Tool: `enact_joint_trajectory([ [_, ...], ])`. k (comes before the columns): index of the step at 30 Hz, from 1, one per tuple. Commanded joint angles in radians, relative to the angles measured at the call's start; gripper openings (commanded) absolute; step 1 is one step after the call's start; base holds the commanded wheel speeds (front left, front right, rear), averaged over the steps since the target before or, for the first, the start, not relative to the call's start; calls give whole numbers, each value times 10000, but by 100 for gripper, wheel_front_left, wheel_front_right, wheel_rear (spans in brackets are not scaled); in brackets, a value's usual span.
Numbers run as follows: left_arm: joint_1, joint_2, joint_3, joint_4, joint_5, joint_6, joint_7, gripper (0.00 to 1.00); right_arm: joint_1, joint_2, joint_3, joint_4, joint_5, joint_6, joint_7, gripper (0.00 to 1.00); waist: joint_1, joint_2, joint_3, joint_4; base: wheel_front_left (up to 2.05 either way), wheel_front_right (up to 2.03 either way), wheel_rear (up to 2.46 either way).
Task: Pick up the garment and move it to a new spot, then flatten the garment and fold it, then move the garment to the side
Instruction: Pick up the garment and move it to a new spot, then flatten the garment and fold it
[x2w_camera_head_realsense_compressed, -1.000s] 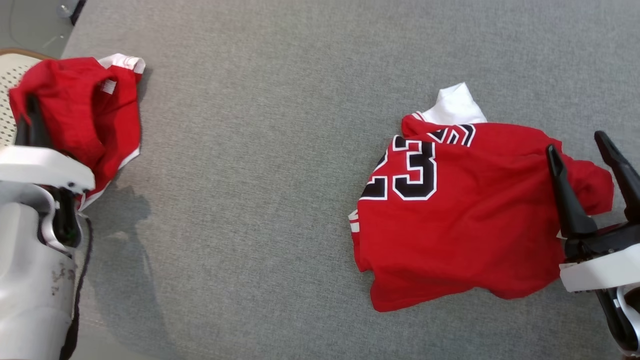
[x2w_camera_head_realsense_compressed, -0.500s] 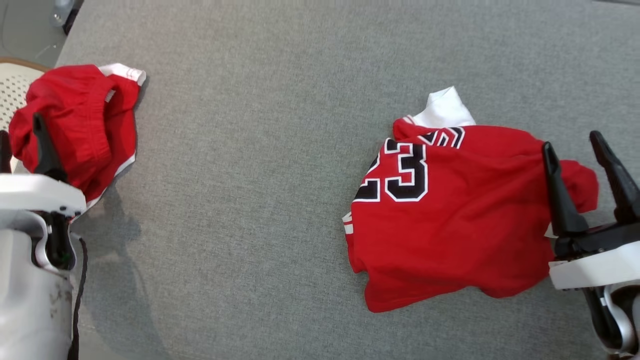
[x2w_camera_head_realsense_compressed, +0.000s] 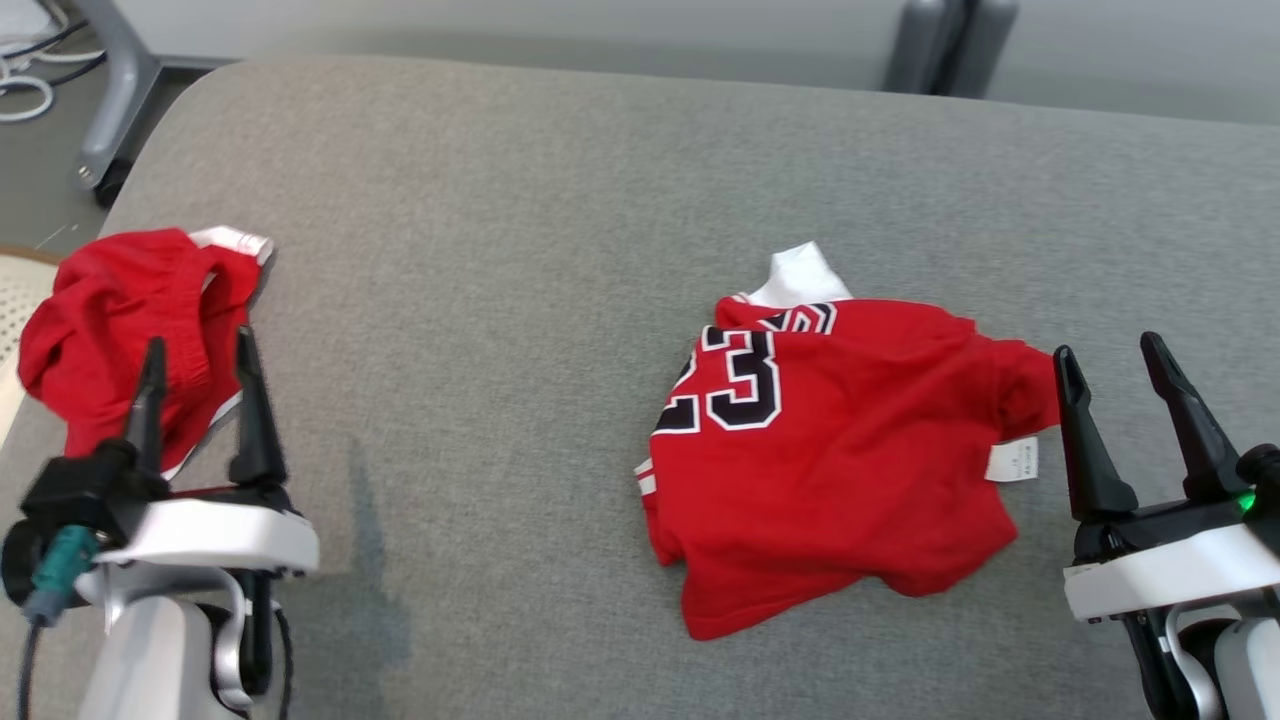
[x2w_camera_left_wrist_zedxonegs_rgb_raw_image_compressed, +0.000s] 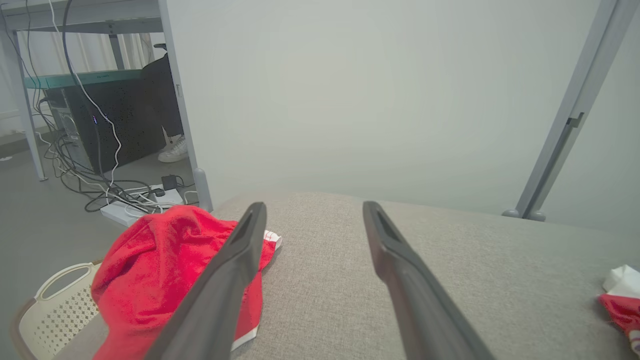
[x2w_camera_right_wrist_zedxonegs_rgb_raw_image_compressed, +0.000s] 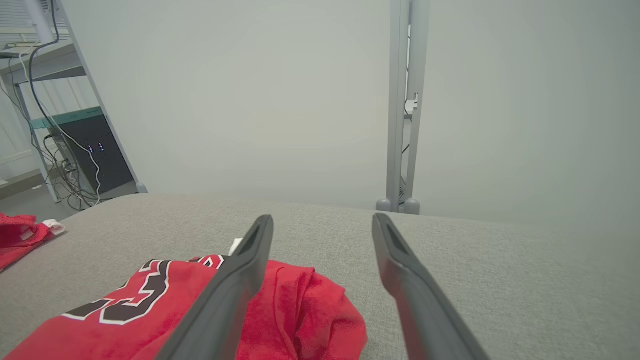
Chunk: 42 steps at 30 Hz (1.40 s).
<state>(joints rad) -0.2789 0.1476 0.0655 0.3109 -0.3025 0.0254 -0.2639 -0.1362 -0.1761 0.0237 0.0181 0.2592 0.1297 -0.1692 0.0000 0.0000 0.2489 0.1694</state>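
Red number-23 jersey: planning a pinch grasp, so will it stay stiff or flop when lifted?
Probably floppy: the red fabric jersey lies rumpled with soft folds. Likely light, being thin cloth. Pushed, it would probably bunch rather than slide, given the textured grey cushion.

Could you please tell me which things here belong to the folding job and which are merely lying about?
Job in hand (either garment may be the one meant): red jersey numbered 23, red shorts, the grey cushion under them, left gripper and right gripper, both open and empty.
Lying about: cream basket, floor cables, black computer tower, grey frame post.
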Motion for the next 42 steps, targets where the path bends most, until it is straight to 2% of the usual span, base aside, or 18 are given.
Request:
enact_joint_trajectory([
  [1,373,-16,-267,-597,266,60,64,100,90,14,31,91,26,20,-112,100,0,0,-341,-410,0,0,0],
  [8,1658,-227,-1037,-2274,735,308,757,100,359,233,100,507,52,20,-268,100,0,0,-872,-1186,0,0,0],
  [16,2705,-319,-1321,-3041,869,571,1179,100,706,317,132,866,110,20,-358,100,0,0,-1445,-1786,0,0,0],
  [28,4097,4,-1365,-3594,923,731,1697,100,1483,357,169,946,36,20,-101,100,0,0,-2459,-2056,0,0,0],
  [42,4074,146,-1513,-3506,842,726,1853,100,1742,433,26,509,-29,20,158,100,0,0,-2489,-2011,0,0,0],
])
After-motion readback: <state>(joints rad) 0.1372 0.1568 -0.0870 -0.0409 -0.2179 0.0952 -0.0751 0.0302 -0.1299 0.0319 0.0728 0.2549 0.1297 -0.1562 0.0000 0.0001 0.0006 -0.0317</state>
